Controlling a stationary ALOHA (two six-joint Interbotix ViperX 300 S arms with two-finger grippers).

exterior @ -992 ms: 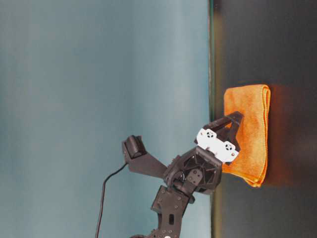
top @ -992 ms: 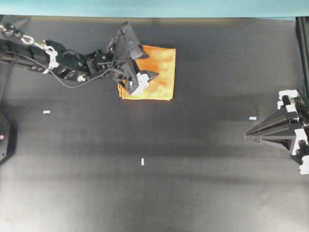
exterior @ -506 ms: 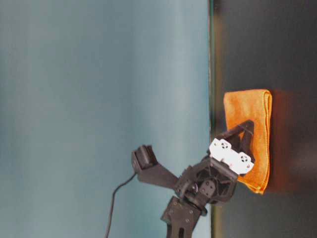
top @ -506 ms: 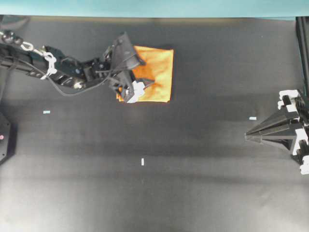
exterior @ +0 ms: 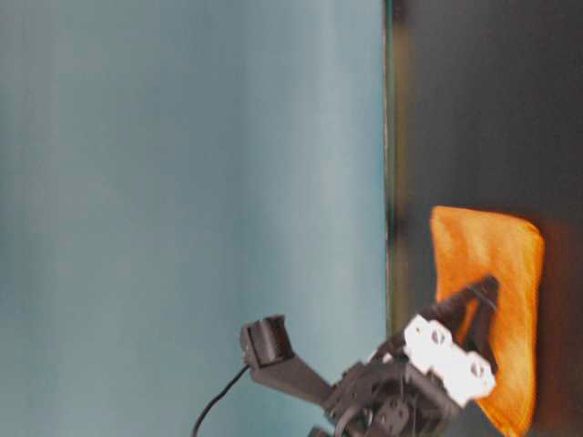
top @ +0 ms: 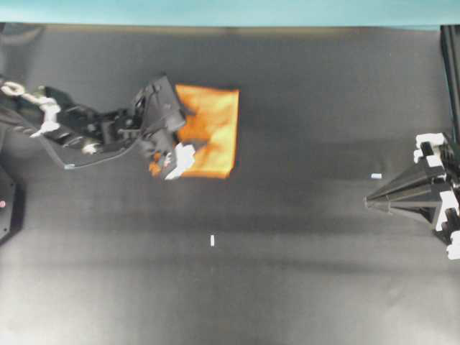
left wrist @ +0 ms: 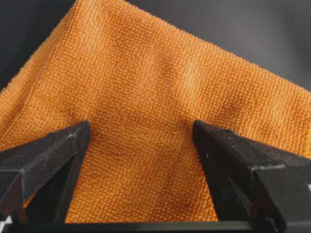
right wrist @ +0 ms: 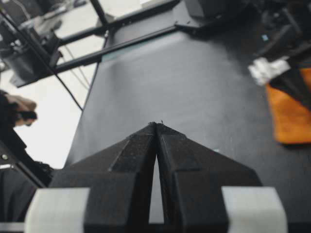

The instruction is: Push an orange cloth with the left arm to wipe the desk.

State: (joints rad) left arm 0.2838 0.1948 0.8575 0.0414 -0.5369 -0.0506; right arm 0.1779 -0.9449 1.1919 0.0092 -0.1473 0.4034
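The orange cloth (top: 214,126) lies flat on the black desk (top: 302,280), left of centre toward the far edge. My left gripper (top: 194,138) is open and presses down on the cloth's left half, its two black fingers spread apart on the fabric. In the left wrist view the cloth (left wrist: 160,87) fills the frame between the fingers of the gripper (left wrist: 141,130). The table-level view shows the gripper (exterior: 478,309) on top of the cloth (exterior: 515,273). My right gripper (top: 368,203) is shut and empty at the right edge, also shown in its wrist view (right wrist: 156,125).
A teal strip (top: 230,11) runs along the desk's far edge. Small white tape marks sit at the centre (top: 212,241) and toward the right (top: 376,175). A black post (top: 451,72) stands at the far right.
My left gripper has slid the cloth to the left and a little toward the near edge, and the arm has drawn back leftward. The right arm has not moved.
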